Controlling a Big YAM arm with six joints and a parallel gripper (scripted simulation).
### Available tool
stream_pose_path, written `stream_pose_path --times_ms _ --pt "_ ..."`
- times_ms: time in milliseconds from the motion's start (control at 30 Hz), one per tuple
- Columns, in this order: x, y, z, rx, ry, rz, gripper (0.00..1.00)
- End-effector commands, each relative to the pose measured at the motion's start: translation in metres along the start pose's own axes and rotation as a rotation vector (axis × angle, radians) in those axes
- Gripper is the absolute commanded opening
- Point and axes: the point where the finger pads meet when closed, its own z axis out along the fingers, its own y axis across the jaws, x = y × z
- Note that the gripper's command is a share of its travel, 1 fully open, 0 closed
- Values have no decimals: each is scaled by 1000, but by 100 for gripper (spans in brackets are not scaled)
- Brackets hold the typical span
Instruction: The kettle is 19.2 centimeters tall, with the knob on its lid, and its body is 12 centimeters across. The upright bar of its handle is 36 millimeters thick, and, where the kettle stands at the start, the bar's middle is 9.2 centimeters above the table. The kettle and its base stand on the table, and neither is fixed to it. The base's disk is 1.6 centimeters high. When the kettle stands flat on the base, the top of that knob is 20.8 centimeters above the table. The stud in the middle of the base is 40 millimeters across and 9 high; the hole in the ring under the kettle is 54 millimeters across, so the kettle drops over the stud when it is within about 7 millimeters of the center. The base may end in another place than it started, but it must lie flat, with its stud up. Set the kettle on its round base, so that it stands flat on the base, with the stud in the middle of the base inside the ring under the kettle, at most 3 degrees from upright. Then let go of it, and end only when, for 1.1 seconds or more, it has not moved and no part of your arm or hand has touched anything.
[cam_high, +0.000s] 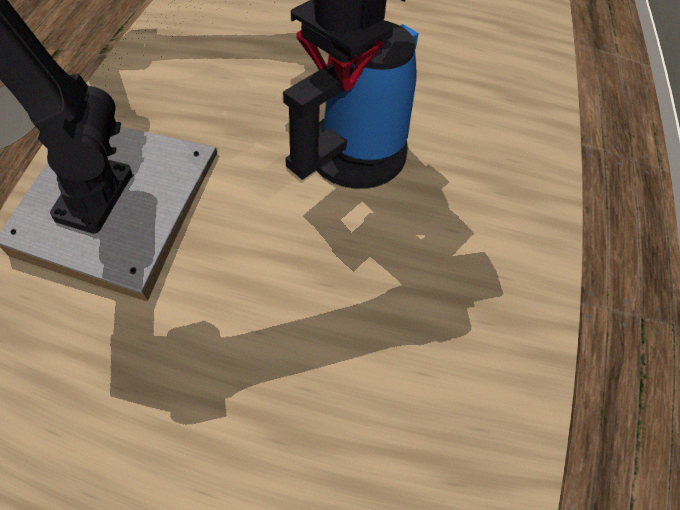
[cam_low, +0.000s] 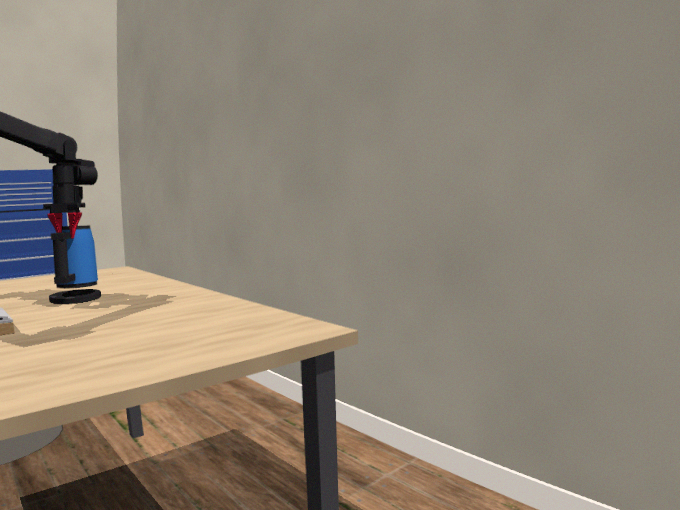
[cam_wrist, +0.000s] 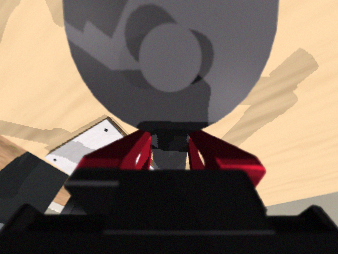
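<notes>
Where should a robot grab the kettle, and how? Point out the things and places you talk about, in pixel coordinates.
I'd grip the handle (cam_high: 303, 131) (cam_low: 60, 258), from above, one finger (cam_high: 349, 76) on each side. It stands upright and sticks out from the round kettle (cam_high: 370, 112) (cam_low: 82, 255), much narrower than the body. The gripper (cam_high: 337, 74) (cam_low: 64, 233) (cam_wrist: 169, 126) has it that way now.

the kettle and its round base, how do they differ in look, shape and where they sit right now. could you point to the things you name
The kettle (cam_high: 369, 112) (cam_low: 81, 256) has a blue body; the base (cam_high: 369, 180) (cam_low: 60, 299) is all black.
The kettle is tall with a side handle, while the base is a low disk without one.
The kettle hangs from the gripper (cam_high: 347, 85) (cam_low: 64, 234) (cam_wrist: 169, 145) above the base, which lies on the table (cam_high: 340, 428) (cam_low: 219, 329).
Both look round.
</notes>
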Motion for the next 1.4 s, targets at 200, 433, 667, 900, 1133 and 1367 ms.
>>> stream_pose_path --times_ms 200,433,667,900,1133,1367 --pt "-16 -8 -20 41 -64 -1 0" --pt "-17 -8 -21 44 -69 -1 0" --pt "-17 -8 -21 44 -68 -1 0" --pt "-16 -8 -16 39 -62 -1 0" --pt "-16 -7 -19 42 -66 -2 0" --pt "-16 -7 -20 44 -69 -3 0"
